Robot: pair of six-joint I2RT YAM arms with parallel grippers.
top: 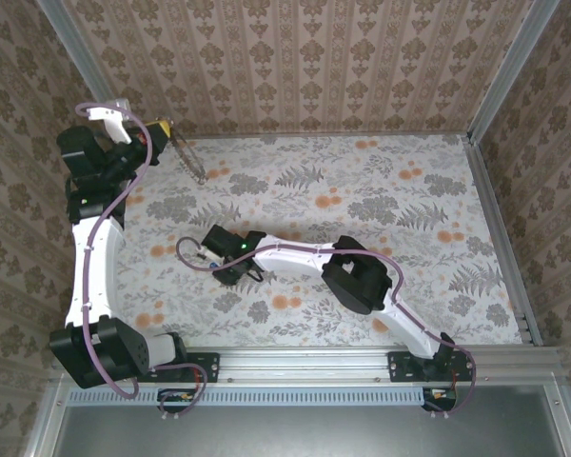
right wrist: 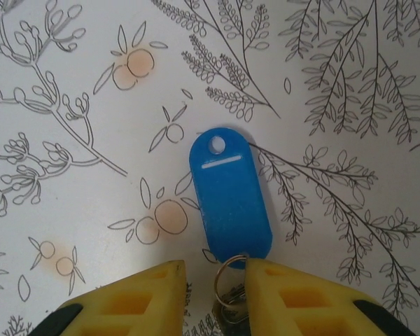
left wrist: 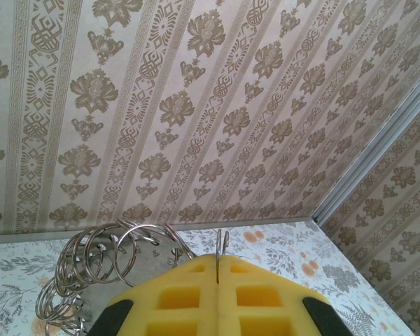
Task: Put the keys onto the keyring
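Holding keyring [left wrist: 222, 243] pinched tight in left gripper [left wrist: 218, 264], raised well apart from key [right wrist: 229, 199]. Right gripper [right wrist: 213, 271] partly open, straddling key's ring end (no grip yet). Pickup and threading all left.

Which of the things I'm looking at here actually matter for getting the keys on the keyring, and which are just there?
For the job:
- blue key tag, lying just beyond the fingertips of the open right tool
- chain of metal rings, pinched in the shut left tool

Just there:
- floral table cover
- patterned walls
- purple cable
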